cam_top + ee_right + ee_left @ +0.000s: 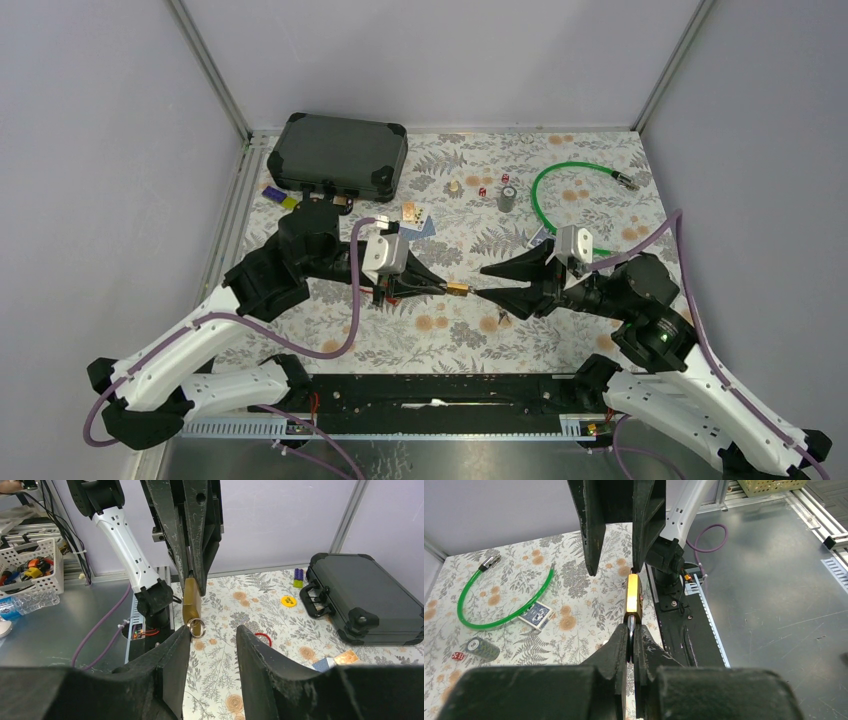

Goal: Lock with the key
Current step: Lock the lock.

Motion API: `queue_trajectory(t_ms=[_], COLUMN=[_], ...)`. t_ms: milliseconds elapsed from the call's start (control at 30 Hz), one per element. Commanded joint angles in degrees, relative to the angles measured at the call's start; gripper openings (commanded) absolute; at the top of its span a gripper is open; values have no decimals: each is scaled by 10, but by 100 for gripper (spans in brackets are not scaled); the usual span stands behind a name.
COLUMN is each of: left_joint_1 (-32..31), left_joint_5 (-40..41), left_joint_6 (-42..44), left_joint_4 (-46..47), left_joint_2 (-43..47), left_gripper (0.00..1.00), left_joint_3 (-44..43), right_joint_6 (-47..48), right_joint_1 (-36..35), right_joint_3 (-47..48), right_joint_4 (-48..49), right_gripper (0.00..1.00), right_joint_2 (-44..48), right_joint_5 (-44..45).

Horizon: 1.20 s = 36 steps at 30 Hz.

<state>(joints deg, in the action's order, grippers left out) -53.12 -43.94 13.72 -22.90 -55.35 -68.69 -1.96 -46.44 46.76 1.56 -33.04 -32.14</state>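
A brass padlock [458,289] is held in the air between the two arms. My left gripper [440,287] is shut on its steel shackle [630,629], seen pinched between the fingers in the left wrist view, with the brass body [633,600] pointing away. A silver key ring [196,628] hangs at the padlock's [190,605] free end; the key's blade is hidden. My right gripper [482,281] is open and faces that end. In the right wrist view its left fingertip [184,630] is right beside the ring, and the gripper [214,629] holds nothing.
A black case [340,155] stands at the back left. A green cable [545,200], a grey cylinder [507,198], red dice [482,191], playing-card packs [417,222] and small coloured pieces [272,192] lie on the floral mat. A red ring [264,638] lies below the grippers.
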Motion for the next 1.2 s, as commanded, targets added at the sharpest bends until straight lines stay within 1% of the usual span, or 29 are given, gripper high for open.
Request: queue_trajectory(t_ms=[0, 267, 433, 567, 733, 833, 967, 1067, 1167], left_joint_1=[4, 3, 4, 3, 3, 5, 9, 15, 23], left_joint_5=[-33, -31, -23, -19, -19, -15, -12, -11, -13], left_joint_6=[1, -2, -4, -4, -4, -1, 13, 18, 21], left_joint_4=[39, 47, 52, 52, 53, 46, 21, 9, 1], left_joint_2=[-2, -6, -1, 1, 1, 2, 6, 12, 15], left_gripper=[0, 0, 0, 0, 0, 0, 0, 0, 0], left_joint_3=[-27, -27, -22, -22, -21, -23, -28, -28, -28], right_joint_6=[3, -7, -9, -9, -12, -13, 4, 16, 17], right_joint_1=[1, 1, 1, 1, 1, 1, 1, 1, 1], right_joint_3=[7, 7, 5, 5, 3, 5, 16, 26, 28], right_joint_4=[12, 12, 12, 12, 11, 9, -12, -51, -60], right_gripper=[46, 46, 42, 32, 14, 1, 0, 0, 0], right_joint_2=[-4, -15, -20, -22, -22, -18, -10, -5, 1], right_joint_5=[-8, -38, -50, -48, -33, -24, -14, -3, 9])
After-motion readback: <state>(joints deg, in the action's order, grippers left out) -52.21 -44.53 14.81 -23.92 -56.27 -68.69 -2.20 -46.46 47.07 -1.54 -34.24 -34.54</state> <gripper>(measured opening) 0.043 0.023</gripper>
